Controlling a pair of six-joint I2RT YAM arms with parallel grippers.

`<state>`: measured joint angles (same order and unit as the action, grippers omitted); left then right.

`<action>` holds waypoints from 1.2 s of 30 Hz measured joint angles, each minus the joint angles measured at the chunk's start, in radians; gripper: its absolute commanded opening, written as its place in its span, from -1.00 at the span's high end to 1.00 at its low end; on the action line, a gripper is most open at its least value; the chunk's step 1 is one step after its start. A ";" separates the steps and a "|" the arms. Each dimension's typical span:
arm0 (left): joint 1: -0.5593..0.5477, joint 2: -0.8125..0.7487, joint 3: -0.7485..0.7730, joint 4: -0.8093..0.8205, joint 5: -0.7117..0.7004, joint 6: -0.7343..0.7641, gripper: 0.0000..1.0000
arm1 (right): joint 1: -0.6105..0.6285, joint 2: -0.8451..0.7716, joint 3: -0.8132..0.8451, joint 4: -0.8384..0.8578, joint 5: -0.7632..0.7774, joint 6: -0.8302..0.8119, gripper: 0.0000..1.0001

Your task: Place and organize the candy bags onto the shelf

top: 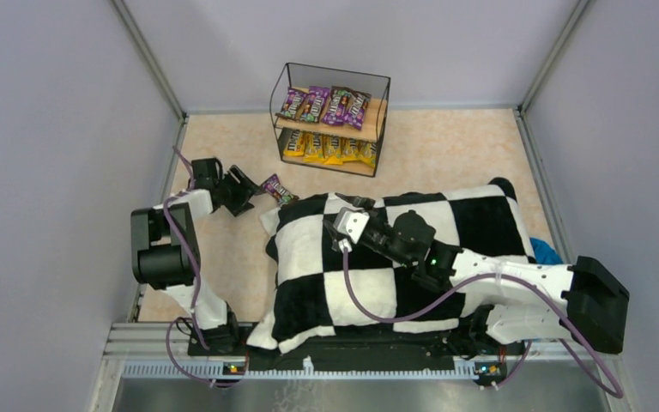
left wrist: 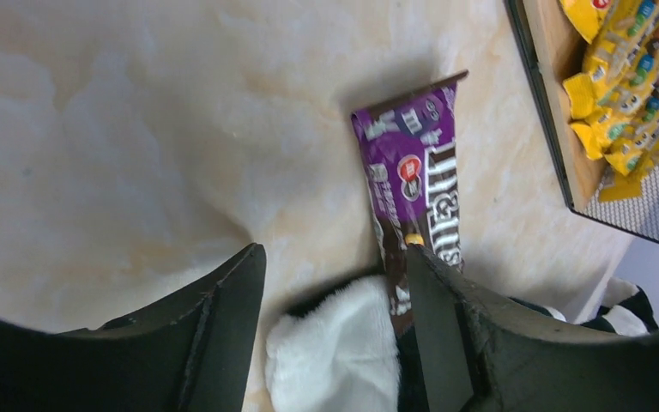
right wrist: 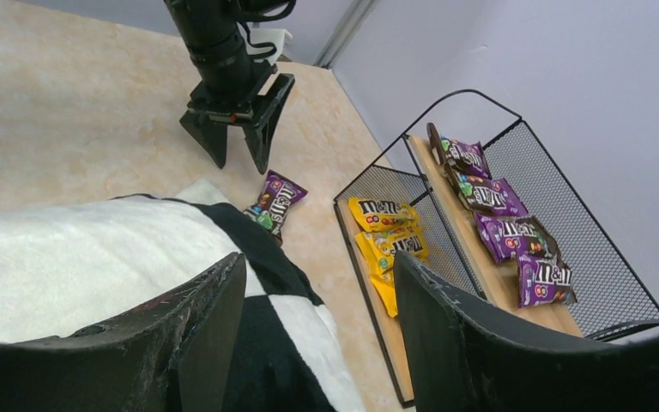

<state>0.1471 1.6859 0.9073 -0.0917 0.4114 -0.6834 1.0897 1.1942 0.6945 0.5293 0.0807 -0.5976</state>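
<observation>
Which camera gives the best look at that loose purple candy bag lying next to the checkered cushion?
The left wrist view: the purple bag fills the middle, its print readable, its near end against the cushion. The top external view shows it small beside the cushion's corner; the right wrist view shows it small, at an angle.

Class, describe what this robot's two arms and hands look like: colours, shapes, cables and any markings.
The left arm and right arm alternate white links with chunky black joints; a purple cable loops along each. The left hand and right hand each have two broad, black, wedge-shaped fingers. A small green light glows on the right arm. No lettering is readable.
</observation>
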 measured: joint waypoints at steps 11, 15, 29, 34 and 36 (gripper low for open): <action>-0.008 0.140 0.065 0.173 -0.018 -0.031 -0.18 | 0.000 -0.013 -0.015 0.025 -0.023 0.016 -0.27; -0.014 0.200 0.119 0.214 0.002 -0.050 -0.08 | 0.000 -0.017 -0.016 0.028 -0.023 0.016 -0.27; -0.023 0.255 0.140 0.238 0.038 -0.077 0.56 | 0.000 -0.017 -0.022 0.031 -0.026 0.015 -0.27; -0.029 0.265 0.140 0.238 0.053 -0.091 0.92 | 0.000 -0.017 -0.022 0.016 -0.026 0.015 -0.26; -0.031 0.264 0.137 0.237 0.052 -0.093 1.00 | 0.000 -0.017 -0.021 0.005 -0.026 0.015 -0.27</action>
<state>0.1165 1.9495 1.0447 0.1455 0.4637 -0.7765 1.0897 1.1770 0.6731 0.5343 0.0544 -0.5823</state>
